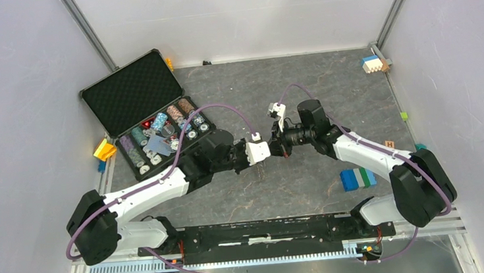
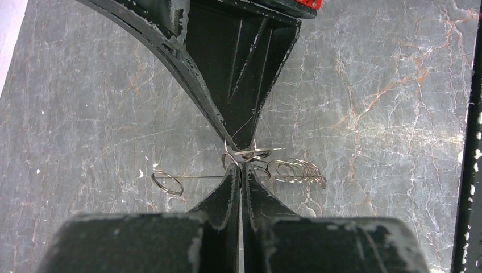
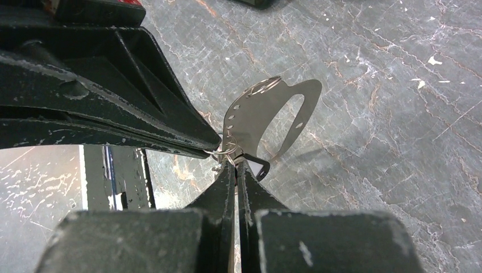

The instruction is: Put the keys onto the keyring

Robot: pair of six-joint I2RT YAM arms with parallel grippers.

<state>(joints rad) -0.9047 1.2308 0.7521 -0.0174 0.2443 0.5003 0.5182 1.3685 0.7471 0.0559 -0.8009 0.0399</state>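
Note:
Both grippers meet above the middle of the table. The keyring (image 3: 241, 116), a flat grey-tan D-shaped plate with small holes and thin split rings, stands up just past my right fingertips. In the left wrist view it shows edge-on as a thin line with several wire rings (image 2: 295, 170). My left gripper (image 1: 267, 154) (image 2: 241, 166) is shut on the keyring's lower end, at a small split ring (image 3: 227, 149). My right gripper (image 1: 281, 143) (image 3: 236, 163) is shut, and the key's black head (image 3: 260, 166) pokes out beside its tips. The key's blade is hidden.
An open black case (image 1: 130, 87) holding poker chips lies at the back left, with a yellow block (image 1: 104, 150) beside it. A blue, green and white block (image 1: 357, 178) lies near the right arm. Small blocks (image 1: 373, 64) sit in the back right corner.

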